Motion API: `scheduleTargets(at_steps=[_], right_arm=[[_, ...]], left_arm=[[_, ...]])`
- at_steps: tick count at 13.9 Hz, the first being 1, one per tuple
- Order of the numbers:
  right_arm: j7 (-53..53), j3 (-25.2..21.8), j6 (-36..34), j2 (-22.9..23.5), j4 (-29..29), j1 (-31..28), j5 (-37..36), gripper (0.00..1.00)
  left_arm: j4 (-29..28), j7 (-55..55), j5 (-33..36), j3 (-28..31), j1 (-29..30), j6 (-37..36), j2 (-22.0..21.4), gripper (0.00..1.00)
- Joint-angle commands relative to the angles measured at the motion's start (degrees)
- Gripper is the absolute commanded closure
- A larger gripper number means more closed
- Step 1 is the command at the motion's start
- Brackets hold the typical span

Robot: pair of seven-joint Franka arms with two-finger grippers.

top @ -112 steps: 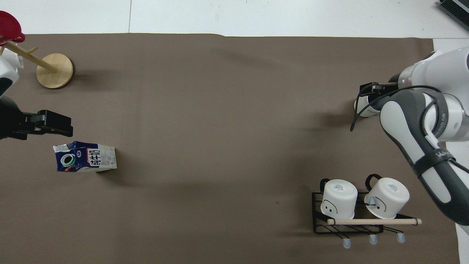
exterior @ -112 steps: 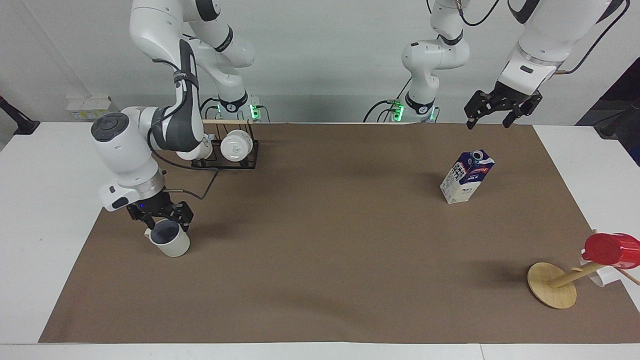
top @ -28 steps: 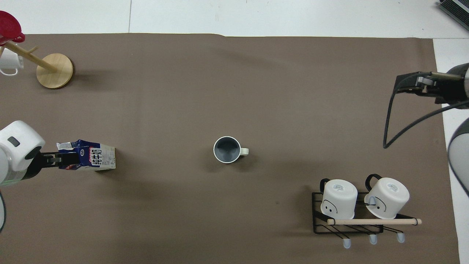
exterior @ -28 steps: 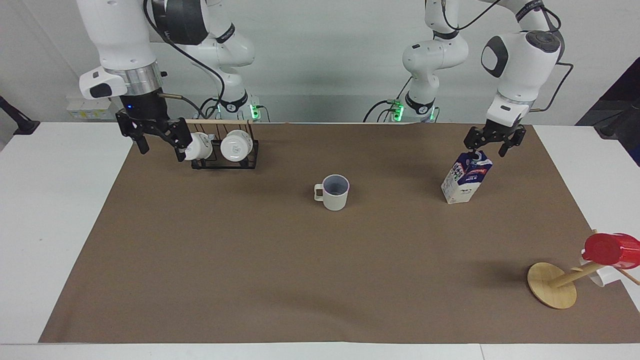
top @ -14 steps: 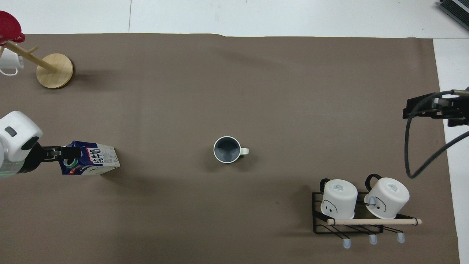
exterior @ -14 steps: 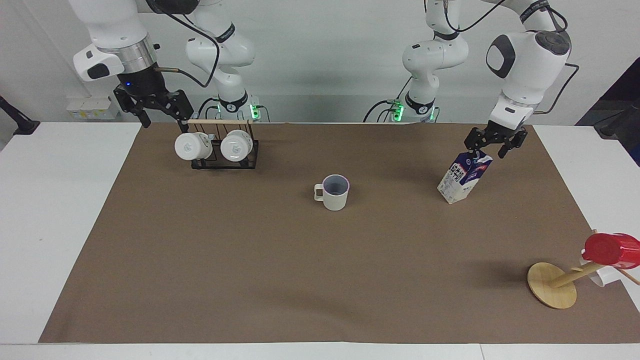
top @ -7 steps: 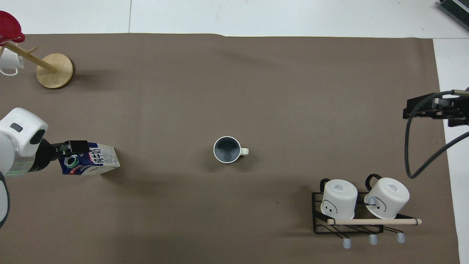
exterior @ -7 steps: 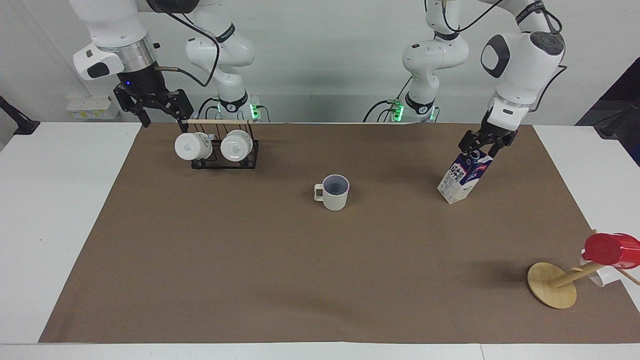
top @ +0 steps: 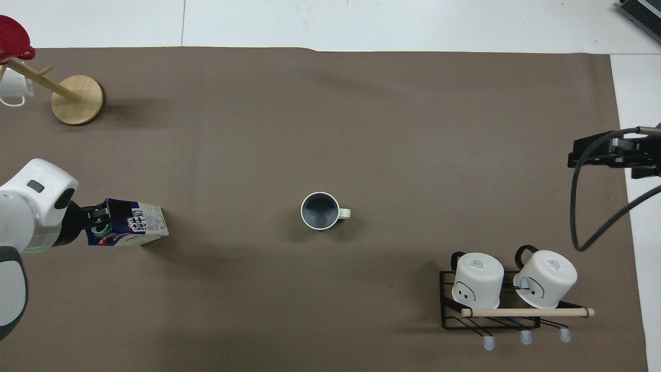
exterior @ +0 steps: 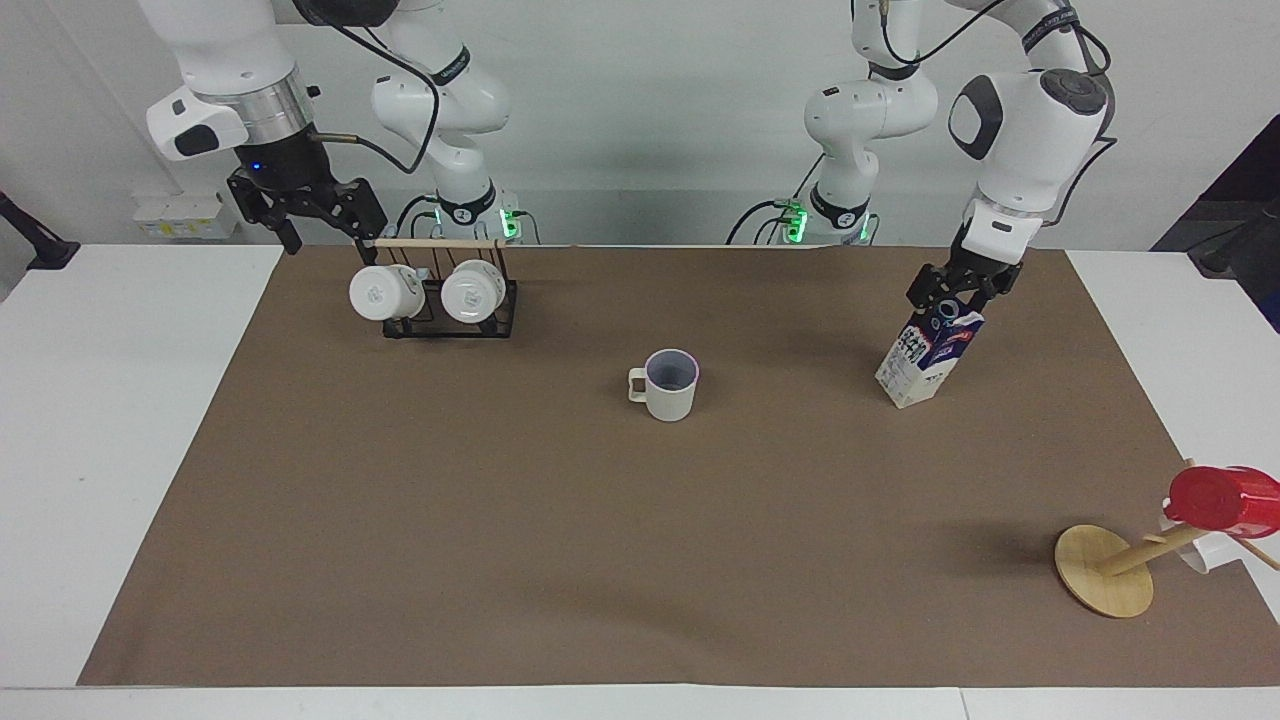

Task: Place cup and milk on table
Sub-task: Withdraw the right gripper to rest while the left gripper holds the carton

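Since the frame a second back, my left claw [exterior: 948, 292] has dropped lower over the top of the milk [exterior: 928, 354] and the carton has hardly moved, while the cup [exterior: 667, 385] has not shifted. The left claw now sits at the carton's gabled top by the cap, fingers either side of the ridge; I cannot tell whether they have pinched it yet or only straddle it. I judge it goes for the top because that ridge is the narrowest part to grab. The cup stands upright mid-sheet on the table [exterior: 90, 420], well apart from the carton toward the right arm's end, handle pointing that way, so it looks already placed. My right claw [exterior: 305, 212] waits with its fingers spread, raised near the mug rack [exterior: 450, 300] and carrying nothing. Between carton and cup the brown sheet lies bare, giving room to carry the milk over. Away from the cup, the wooden stand [exterior: 1105, 570] with the red cup [exterior: 1220, 500] sits near the sheet's corner, off that path.
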Motion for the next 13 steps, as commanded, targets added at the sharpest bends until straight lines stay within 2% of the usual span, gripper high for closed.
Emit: scheduleTargets(at_steps=[1, 3, 7, 11, 13], right_arm=[[-1.27, 0.43, 0.19, -1.27, -1.44, -0.93, 1.39, 0.0], [-1.27, 0.43, 0.19, -1.27, -1.44, -0.93, 1.39, 0.0], [-1.27, 0.43, 0.19, -1.27, -1.44, -0.93, 1.48, 0.0], [-1.27, 0.43, 0.19, -1.27, -1.44, -0.93, 1.39, 0.0], [-1.27, 0.43, 0.19, -1.27, -1.44, -0.93, 1.39, 0.0]], left_arm=[[-1.92, -0.58, 1.15, 0.43, -0.71, 1.36, -1.8, 0.2], [-1.92, -0.5, 1.15, 0.43, -0.71, 1.45, -1.8, 0.34], [-1.92, -0.5, 1.23, 0.43, -0.71, 1.72, -1.8, 0.49], [-1.92, -0.5, 1.23, 0.43, -0.62, 1.72, -1.71, 0.57], [-1.57, -0.58, 1.23, 0.43, -0.62, 1.54, -1.62, 0.58]])
